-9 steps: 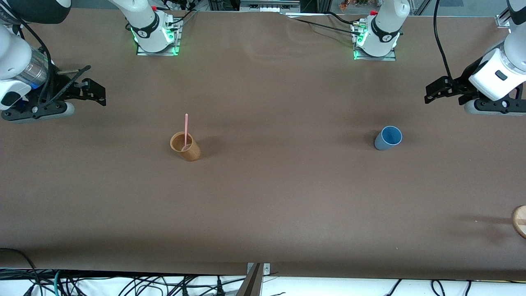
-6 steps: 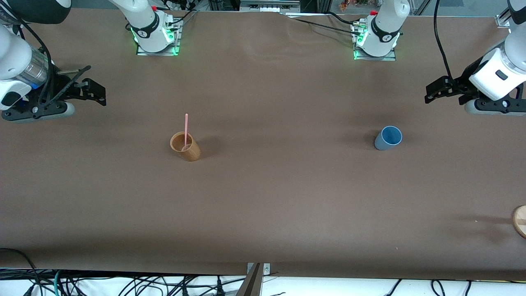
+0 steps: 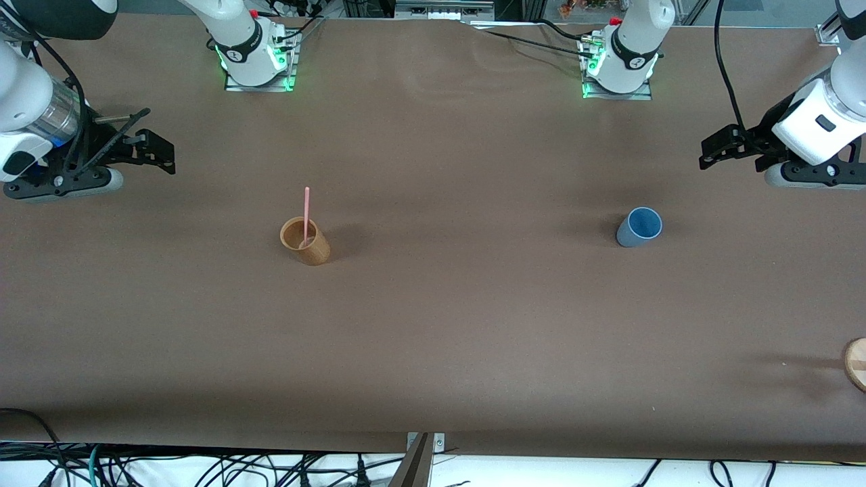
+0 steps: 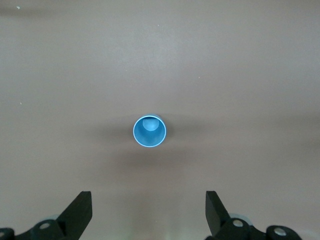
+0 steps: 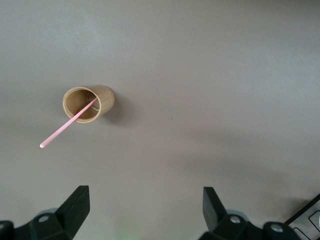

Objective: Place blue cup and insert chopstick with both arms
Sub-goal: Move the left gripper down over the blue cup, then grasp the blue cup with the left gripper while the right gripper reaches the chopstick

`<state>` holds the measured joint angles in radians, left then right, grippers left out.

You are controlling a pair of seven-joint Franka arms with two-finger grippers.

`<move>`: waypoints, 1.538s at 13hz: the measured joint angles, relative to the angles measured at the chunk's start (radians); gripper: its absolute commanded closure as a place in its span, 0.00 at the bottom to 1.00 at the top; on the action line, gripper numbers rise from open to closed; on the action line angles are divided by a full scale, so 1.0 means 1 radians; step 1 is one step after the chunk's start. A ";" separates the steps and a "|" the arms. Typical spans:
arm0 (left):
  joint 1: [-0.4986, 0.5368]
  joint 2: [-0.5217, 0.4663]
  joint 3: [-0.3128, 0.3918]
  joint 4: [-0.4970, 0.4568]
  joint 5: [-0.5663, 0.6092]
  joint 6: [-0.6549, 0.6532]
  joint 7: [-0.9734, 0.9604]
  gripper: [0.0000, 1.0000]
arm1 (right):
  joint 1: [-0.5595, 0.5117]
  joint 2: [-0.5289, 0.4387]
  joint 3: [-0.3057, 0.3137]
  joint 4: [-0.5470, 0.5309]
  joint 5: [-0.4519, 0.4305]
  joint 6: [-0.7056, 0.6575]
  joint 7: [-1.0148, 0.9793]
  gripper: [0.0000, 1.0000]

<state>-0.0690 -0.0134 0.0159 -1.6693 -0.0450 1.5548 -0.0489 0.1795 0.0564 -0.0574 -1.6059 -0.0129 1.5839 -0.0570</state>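
Front view, left gripper (image 3: 707, 157) raised near blue cup (image 3: 639, 227), jaws wide, right gripper (image 3: 164, 153) raised, wide

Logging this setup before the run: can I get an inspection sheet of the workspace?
Surface: brown table, flat.
Job's things: blue cup upright, toward the left arm's end; chopstick leaning in the tan cup.
Clutter: wooden disc at the table's edge.
Grippers: left gripper open, above the blue cup; right gripper open, above the table near the tan cup.
Cables: black cables below the table's near edge.
Surroundings: two other white robot arms at the table's far edge, equipment behind them.
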 measured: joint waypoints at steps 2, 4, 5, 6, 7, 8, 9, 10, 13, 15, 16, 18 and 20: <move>0.000 0.005 0.000 0.000 0.000 0.000 0.003 0.00 | 0.000 0.000 0.000 0.000 0.000 0.000 0.001 0.00; -0.001 0.025 -0.004 0.000 0.000 0.002 0.013 0.00 | 0.000 0.000 0.000 0.000 0.000 0.000 0.003 0.00; -0.002 0.034 -0.009 0.001 0.000 0.003 0.013 0.00 | 0.000 0.000 0.000 0.000 0.000 0.000 0.004 0.00; -0.003 0.043 -0.014 0.001 0.000 0.004 0.013 0.00 | -0.001 0.000 0.000 0.000 0.000 0.000 0.004 0.00; -0.004 0.048 -0.019 0.001 0.000 0.004 0.013 0.00 | -0.001 0.000 0.000 0.000 0.000 0.000 0.005 0.00; -0.005 0.052 -0.020 0.001 0.000 0.004 0.013 0.00 | -0.002 0.000 0.000 0.000 0.000 0.000 0.005 0.00; -0.006 0.056 -0.020 0.001 0.000 0.004 0.013 0.00 | -0.006 0.000 0.000 0.000 0.000 0.000 0.006 0.00; -0.006 0.064 -0.020 0.001 0.000 0.003 0.013 0.00 | -0.011 0.001 -0.002 0.000 0.000 0.000 0.006 0.00; -0.006 0.105 -0.019 -0.001 0.000 0.003 0.013 0.00 | -0.017 0.005 -0.004 0.000 0.000 0.001 0.006 0.00; -0.006 0.144 -0.019 -0.004 0.000 0.023 0.013 0.00 | -0.017 0.007 -0.004 0.000 0.000 0.002 0.006 0.00; -0.006 0.159 -0.020 -0.012 0.000 0.048 0.013 0.00 | -0.018 0.008 -0.004 0.000 0.000 0.002 0.006 0.00; -0.004 0.175 -0.031 -0.056 0.000 0.121 0.013 0.00 | -0.020 0.014 -0.004 0.000 0.000 0.003 0.006 0.00; 0.004 0.177 -0.051 -0.128 0.000 0.217 0.013 0.00 | -0.024 0.020 -0.005 0.000 0.000 0.006 0.006 0.00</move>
<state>-0.0646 0.1634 -0.0348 -1.7974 -0.0448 1.7714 -0.0356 0.1552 0.0769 -0.0622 -1.6059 -0.0129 1.5902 -0.0510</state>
